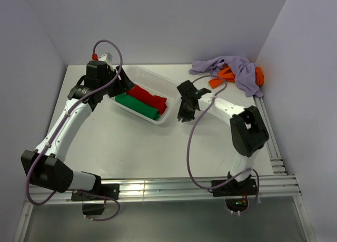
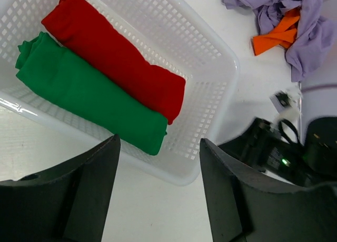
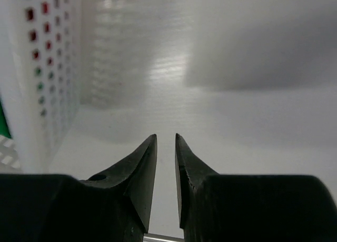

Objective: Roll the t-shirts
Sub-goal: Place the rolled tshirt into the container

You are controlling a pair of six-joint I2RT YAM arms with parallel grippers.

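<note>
Two rolled t-shirts lie side by side in the white mesh basket (image 1: 158, 79): the red one (image 1: 149, 98) (image 2: 116, 63) and the green one (image 1: 137, 106) (image 2: 89, 94). The lavender t-shirt (image 1: 231, 67) (image 2: 308, 37) lies crumpled at the back right, over the orange t-shirt (image 1: 222, 77) (image 2: 276, 34). My left gripper (image 1: 124, 85) (image 2: 159, 142) hangs over the basket's near left side, open wide with nothing between its fingers. My right gripper (image 1: 183, 117) (image 3: 166, 137) points down at the bare table just right of the basket. Its jaws stand a narrow gap apart and hold nothing.
The basket's mesh wall (image 3: 47, 68) stands close on the left in the right wrist view. Walls close the table in on the left, back and right. An aluminium rail (image 1: 174, 187) runs along the near edge by the arm bases.
</note>
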